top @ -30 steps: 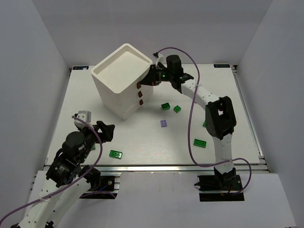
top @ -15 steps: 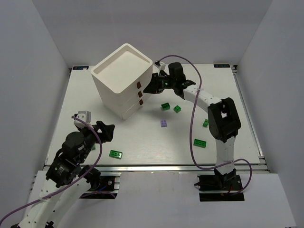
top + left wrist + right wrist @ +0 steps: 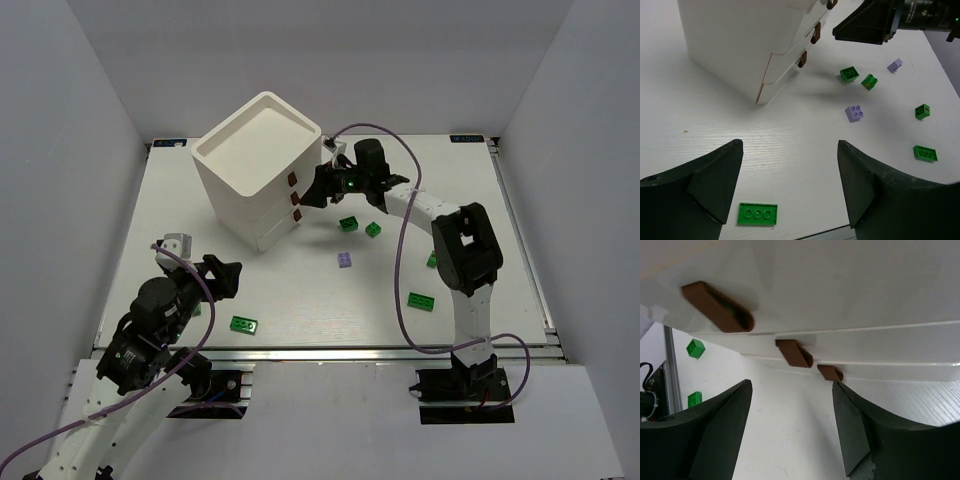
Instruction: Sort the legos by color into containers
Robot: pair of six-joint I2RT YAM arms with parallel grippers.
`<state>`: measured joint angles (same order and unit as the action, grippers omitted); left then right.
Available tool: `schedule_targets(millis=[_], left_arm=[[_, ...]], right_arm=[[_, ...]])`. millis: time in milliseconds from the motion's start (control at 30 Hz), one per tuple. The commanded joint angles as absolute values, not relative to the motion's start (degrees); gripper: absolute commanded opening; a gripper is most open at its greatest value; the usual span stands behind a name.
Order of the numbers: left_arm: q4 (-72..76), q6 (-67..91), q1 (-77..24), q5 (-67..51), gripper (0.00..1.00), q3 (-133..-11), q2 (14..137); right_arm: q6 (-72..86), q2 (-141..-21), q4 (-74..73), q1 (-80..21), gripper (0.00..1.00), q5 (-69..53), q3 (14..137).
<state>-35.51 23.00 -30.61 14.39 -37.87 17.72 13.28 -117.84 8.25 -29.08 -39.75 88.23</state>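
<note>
The left arm (image 3: 150, 325) was seen folded low by its base, the left claw (image 3: 222, 272) spread wide with nothing gripped. The right arm (image 3: 420, 203) was stretched far forward and leftward from a bent elbow, the right claw (image 3: 312, 190) likewise parted, nothing held between its fingers

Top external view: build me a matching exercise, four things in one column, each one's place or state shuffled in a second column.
Column one
1. right end effector
2. left end effector
3. pale purple lego
4. flat green lego

Column two
A. lies near the front edge of the table, beside the left arm
B. open, right at the brown handles of the white cabinet
C. open, holding nothing, above bare table
D. lies mid-table, between the cabinet and the right arm

Pairs: 1-B, 2-C, 3-D, 4-A.
</note>
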Motion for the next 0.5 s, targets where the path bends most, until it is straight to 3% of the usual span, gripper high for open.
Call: schedule_targets(millis=[0, 467], left_arm=[[-34.7, 23.1, -30.9, 14.9, 0.86, -37.4, 17.8], [-34.6, 23.1, -30.9, 15.0, 0.86, -37.4, 17.7]], right_arm=[[13.1, -120.8, 12.6, -29.5, 0.71, -41.1, 91.2], [13.1, -123.7, 19.7, -31.5, 0.68, -41.7, 91.2]])
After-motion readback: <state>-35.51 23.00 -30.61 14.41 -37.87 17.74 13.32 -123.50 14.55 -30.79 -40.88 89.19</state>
